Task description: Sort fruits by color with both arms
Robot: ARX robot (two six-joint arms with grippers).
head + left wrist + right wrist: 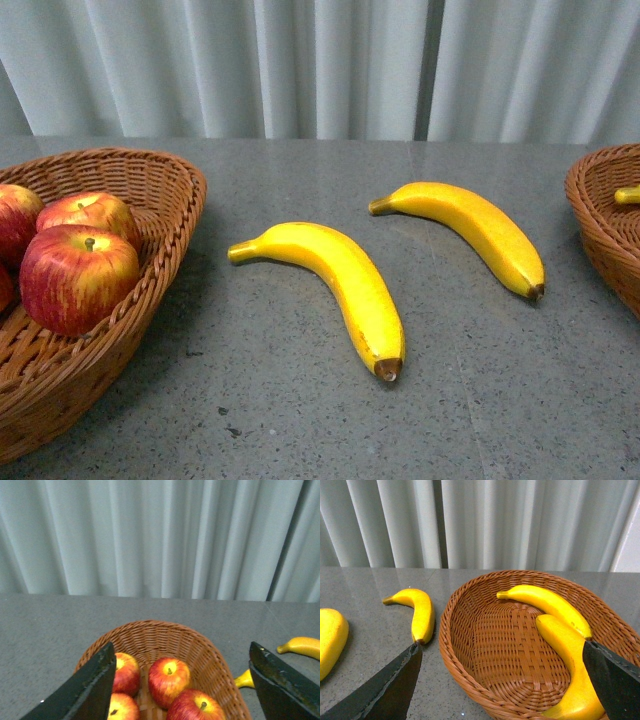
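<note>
Step in hand: apples look sorted, bananas half done; judged a pause between picks, neither arm carrying anything.
Apples: four show in the left wrist view, e.g. apple (pixel 169 674), all inside the left basket (pixel 150 630); front view shows them at that basket's (pixel 150 170) near side, e.g. (pixel 75 275).
Bananas sorted: two lie in the right basket (pixel 470 595), far banana (pixel 545 605) and near banana (pixel 570 665), touching or nearly so.
Bananas left: two on the grey worktop (pixel 300 400) between the baskets, centre banana (pixel 340 275) and right-hand banana (pixel 470 225), apart from each other, both stems pointing left.
Left pincer (pixel 182 680): jaws spread wide, empty, hovering above the apple basket.
Right pincer (pixel 502 675): jaws spread wide, empty, above the banana basket's near rim.
Next move (judgement): right arm should go for the right-hand banana, nearest its basket; come down over mid-body, jaws across the short width, then lift clear of the rim.
Risk (judgement): glossy curved skin may roll or slip if gripped near a tip.
</note>
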